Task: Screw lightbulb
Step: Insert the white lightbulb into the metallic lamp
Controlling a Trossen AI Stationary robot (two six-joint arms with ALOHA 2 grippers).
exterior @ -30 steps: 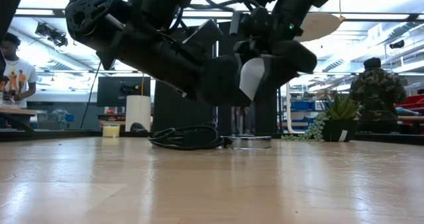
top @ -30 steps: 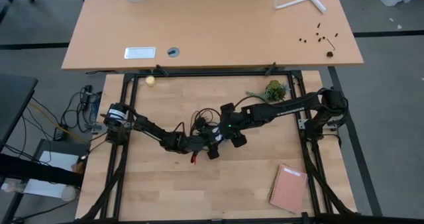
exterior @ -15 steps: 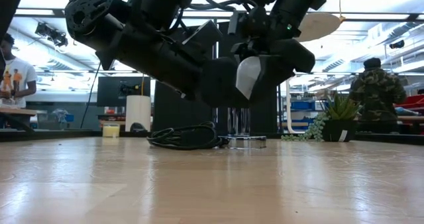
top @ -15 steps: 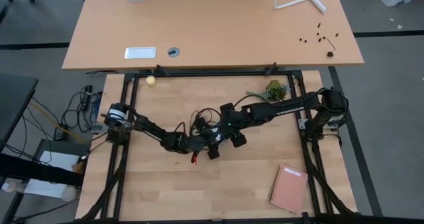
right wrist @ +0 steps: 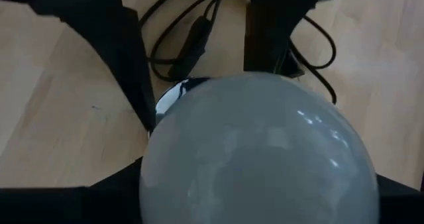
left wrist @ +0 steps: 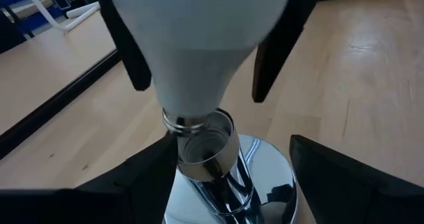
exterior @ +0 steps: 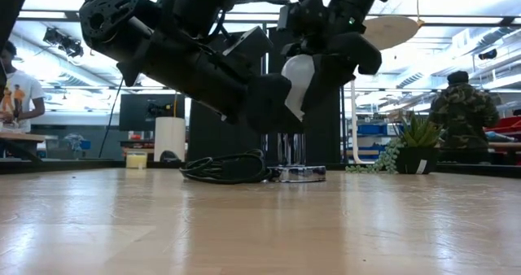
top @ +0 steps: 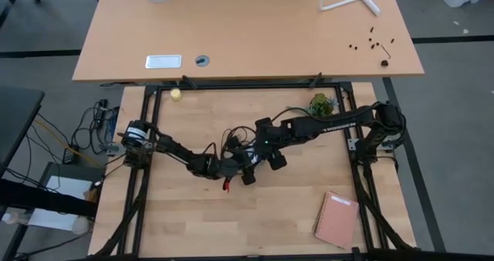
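Hovering base-down over the socket, the lightbulb is standing almost upright, slightly tilted.
Right gripper fingers are flanking its globe; left gripper fingers are sitting spread around the socket.

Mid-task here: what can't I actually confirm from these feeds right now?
- Thread engagement: in the left wrist view the lightbulb is still above the socket, so there is none to confirm yet.
- Socket from above: the high view has both arms covering it.
- Right gripper contact: the bulb fills the right wrist view and hides the pads.
- Left gripper: the rear parts of its fingers are cut off by the left wrist view's edge.
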